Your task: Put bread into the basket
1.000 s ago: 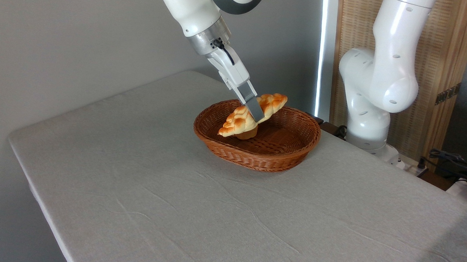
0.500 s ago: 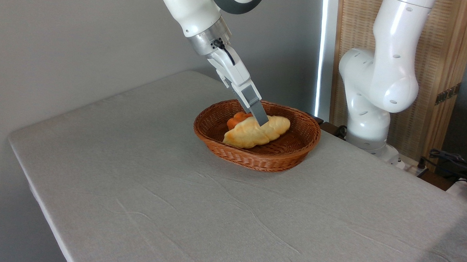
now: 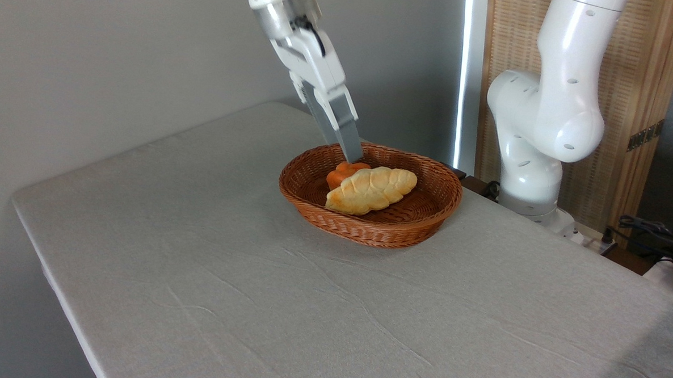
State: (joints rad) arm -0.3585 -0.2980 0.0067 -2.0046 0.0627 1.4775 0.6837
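The bread (image 3: 371,190), a pale braided loaf with toasted patches, lies flat inside the woven reddish-brown basket (image 3: 373,234). Its left end leans against a small orange-brown bun (image 3: 342,171) that also sits in the basket. My gripper (image 3: 352,155) hangs above the basket's back rim, just over the bun and clear of the bread. It holds nothing. It is seen side-on, so one grey finger (image 3: 347,138) partly hides the other.
The grey cloth-covered table (image 3: 263,299) drops off at its left and front edges. The arm's white base (image 3: 535,135) stands behind the basket to the right. Black cables (image 3: 650,231) lie at the far right edge.
A second ago the gripper held the bread tilted above the basket. It let go, the bread dropped flat beside the bun, and the gripper has since risen up and to the left.
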